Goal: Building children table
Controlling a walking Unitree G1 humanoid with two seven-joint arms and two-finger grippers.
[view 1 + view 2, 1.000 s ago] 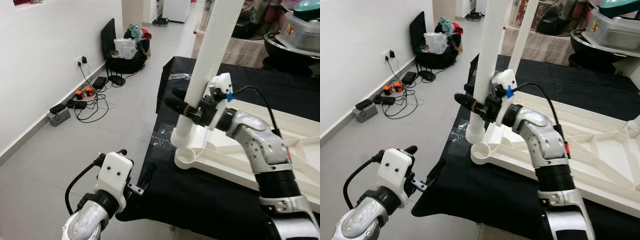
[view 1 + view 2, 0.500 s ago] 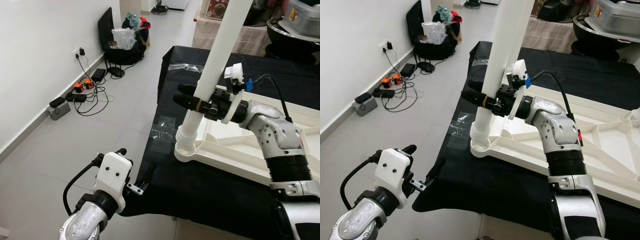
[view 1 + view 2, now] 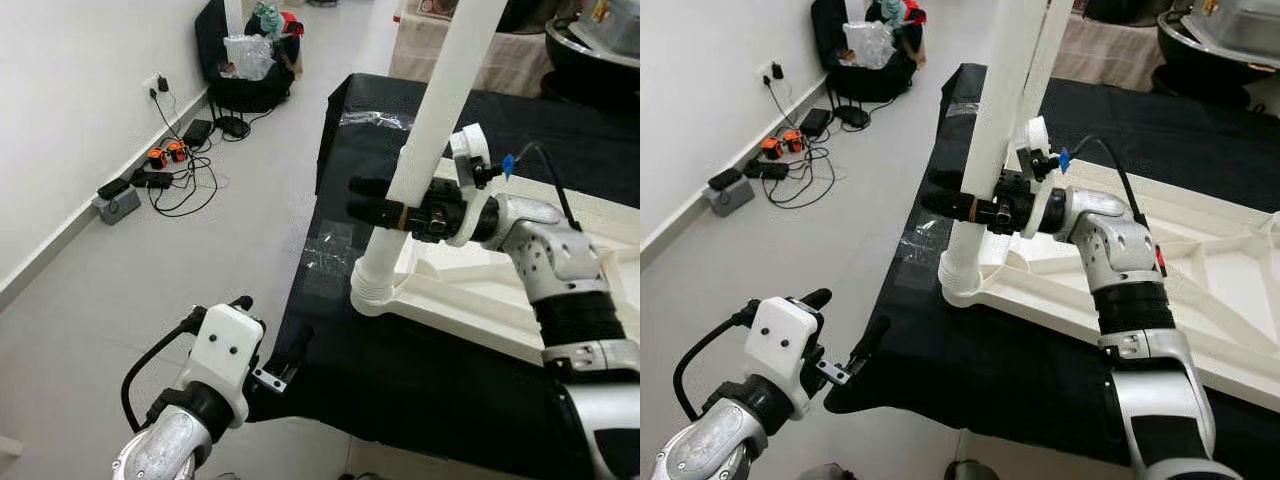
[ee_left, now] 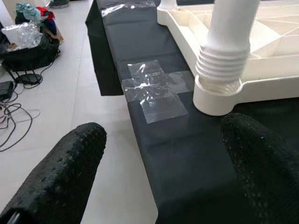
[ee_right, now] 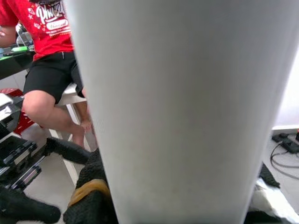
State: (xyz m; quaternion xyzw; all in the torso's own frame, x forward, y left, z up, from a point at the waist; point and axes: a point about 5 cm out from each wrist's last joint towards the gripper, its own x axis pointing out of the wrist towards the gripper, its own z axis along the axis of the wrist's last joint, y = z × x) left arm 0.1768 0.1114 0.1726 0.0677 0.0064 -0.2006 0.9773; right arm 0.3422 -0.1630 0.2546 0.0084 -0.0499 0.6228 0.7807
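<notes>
A white plastic tabletop [image 3: 470, 300] lies upside down on a black-draped table [image 3: 420, 370], and a white table leg [image 3: 425, 150] stands upright in its near-left corner socket [image 4: 217, 91]. The right gripper [image 3: 380, 202] has its black fingers clamped around the leg just above its ribbed base. The left gripper [image 4: 163, 163] hovers by the table's near edge, fingers spread wide and holding nothing.

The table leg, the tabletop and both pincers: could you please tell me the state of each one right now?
Table leg: upright, threaded end seated in the corner socket, held by the right pincer.
Tabletop: upside down on the black cloth, ribs facing up.
Right pincer: shut on the table leg, low on the shaft.
Left pincer: open, holding nothing, off the cloth's edge.
Clear tape: stuck flat on the cloth.
</notes>
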